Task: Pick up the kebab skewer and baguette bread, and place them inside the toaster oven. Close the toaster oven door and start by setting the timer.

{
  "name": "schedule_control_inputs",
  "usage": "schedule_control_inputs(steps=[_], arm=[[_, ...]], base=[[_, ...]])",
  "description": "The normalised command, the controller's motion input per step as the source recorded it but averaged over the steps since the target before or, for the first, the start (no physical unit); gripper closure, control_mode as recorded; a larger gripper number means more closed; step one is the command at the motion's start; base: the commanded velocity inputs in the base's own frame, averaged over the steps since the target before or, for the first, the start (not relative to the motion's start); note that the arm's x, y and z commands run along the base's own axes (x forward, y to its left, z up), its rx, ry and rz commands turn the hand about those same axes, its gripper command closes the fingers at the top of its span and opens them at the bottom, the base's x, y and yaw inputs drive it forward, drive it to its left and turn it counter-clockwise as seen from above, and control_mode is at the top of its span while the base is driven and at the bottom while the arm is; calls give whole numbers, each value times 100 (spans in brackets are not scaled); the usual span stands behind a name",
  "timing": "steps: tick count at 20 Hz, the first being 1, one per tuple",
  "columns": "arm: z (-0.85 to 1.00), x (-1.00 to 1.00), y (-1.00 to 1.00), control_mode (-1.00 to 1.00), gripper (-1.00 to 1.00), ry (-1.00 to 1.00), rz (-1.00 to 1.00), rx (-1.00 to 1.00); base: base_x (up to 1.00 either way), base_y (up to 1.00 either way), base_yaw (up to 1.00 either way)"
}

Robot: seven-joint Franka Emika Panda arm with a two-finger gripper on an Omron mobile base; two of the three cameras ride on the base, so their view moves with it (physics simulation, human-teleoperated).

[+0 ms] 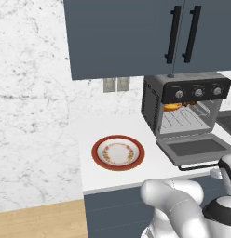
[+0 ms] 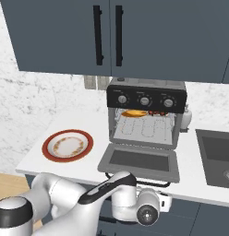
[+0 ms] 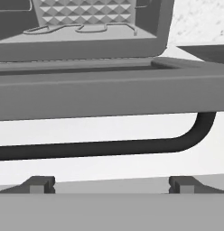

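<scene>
You're looking at a toaster oven (image 2: 146, 115) of matt grey metal with thin wire racks, its toaster oven door (image 2: 139, 161) holding dark glass. The desk (image 1: 96, 174) is smooth white, and the plate (image 1: 118, 153) looks glossy, like glazed ceramic.

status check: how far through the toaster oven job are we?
Done: baguette bread and kebab skewer sit on the upper rack of the toaster oven; plate bare.
In hand: open gripper faces the bar handle of the dropped toaster oven door.
Left: close door, set timer.
</scene>
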Motion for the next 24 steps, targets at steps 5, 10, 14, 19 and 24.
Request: schedule_control_inputs(steps=[5,10,14,19,24], arm=[[0,5,0,-100,-100,0,0,0],[-1,12,0,-100,-100,0,0,0],[-12,5,1,-100,-100,0,0,-4],[-23,0,2,-100,-100,0,0,-7],[-3,7,8,-100,-100,0,0,-4]], base=[[0,0,0],[0,0,0],[0,0,0],[0,0,0],[0,0,0]])
